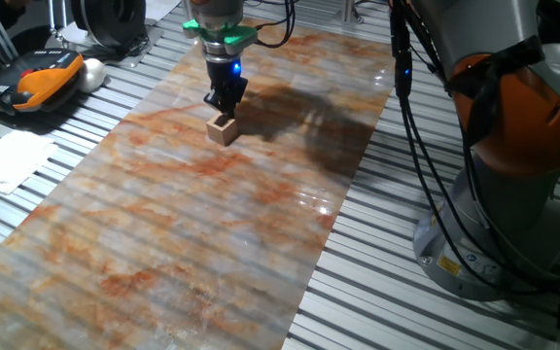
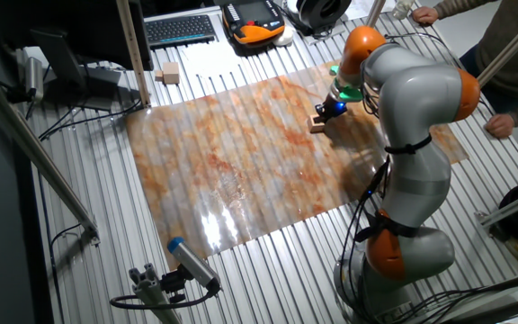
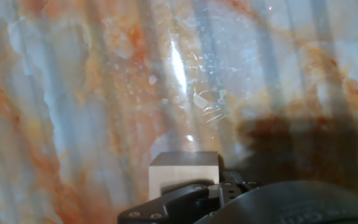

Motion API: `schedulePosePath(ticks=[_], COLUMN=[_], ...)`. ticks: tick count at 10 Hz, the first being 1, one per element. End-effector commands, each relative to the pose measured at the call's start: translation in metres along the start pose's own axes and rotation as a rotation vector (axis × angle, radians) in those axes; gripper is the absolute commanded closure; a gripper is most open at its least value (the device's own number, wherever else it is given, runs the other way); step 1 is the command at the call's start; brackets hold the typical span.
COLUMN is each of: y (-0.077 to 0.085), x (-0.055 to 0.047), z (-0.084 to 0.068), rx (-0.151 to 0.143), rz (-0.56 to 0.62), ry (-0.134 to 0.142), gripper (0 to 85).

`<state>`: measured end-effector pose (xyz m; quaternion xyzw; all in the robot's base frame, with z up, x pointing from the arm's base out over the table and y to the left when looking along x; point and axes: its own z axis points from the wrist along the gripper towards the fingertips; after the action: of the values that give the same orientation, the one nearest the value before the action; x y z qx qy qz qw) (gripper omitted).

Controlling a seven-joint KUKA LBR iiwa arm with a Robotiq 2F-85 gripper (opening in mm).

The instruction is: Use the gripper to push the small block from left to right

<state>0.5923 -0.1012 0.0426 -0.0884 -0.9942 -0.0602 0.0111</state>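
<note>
The small block (image 1: 224,129) sits on the marbled orange-and-white sheet (image 1: 192,224), directly under the tip of the gripper (image 1: 227,105) and touching it or very nearly so. In one fixed view the dark fingers come down onto the block's top rear edge, with the cube showing just in front of and below them. In the other fixed view the block (image 2: 317,123) lies just to the left of the gripper (image 2: 328,112), at the near edge of its shadow. In the hand view the block (image 3: 184,175) fills the lower middle, its pale top face right against the black gripper body (image 3: 185,202) at the bottom edge.

The fingers look drawn close together into a narrow tip, not spread around the cube, though whether they are fully closed I cannot tell.

Above the fingers is a green collar with a small blue light. The grey and orange arm (image 2: 412,135) bends over the sheet from its base (image 1: 474,243) on the slatted metal table (image 1: 406,292). Well away from the gripper, past the sheet's edge, lie an orange and black handheld pendant (image 1: 32,83), some white papers (image 1: 8,160) and a keyboard (image 2: 180,30).
</note>
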Motion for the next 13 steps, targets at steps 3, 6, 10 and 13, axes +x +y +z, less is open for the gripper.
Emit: schedulePosePath(ticks=[3,6,10,13], y=[0.006,0.014,0.025,0.035], x=[0.0,0.001,0.002,0.004], z=[-0.004,-0.006,-0.004,-0.004], rx=[-0.011,-0.011,-0.01,-0.004], rz=[0.009,0.023,0.044,0.057], ry=[0.009,0.012,0.004,0.0], gripper=[85.0,85.0,85.0,85.0])
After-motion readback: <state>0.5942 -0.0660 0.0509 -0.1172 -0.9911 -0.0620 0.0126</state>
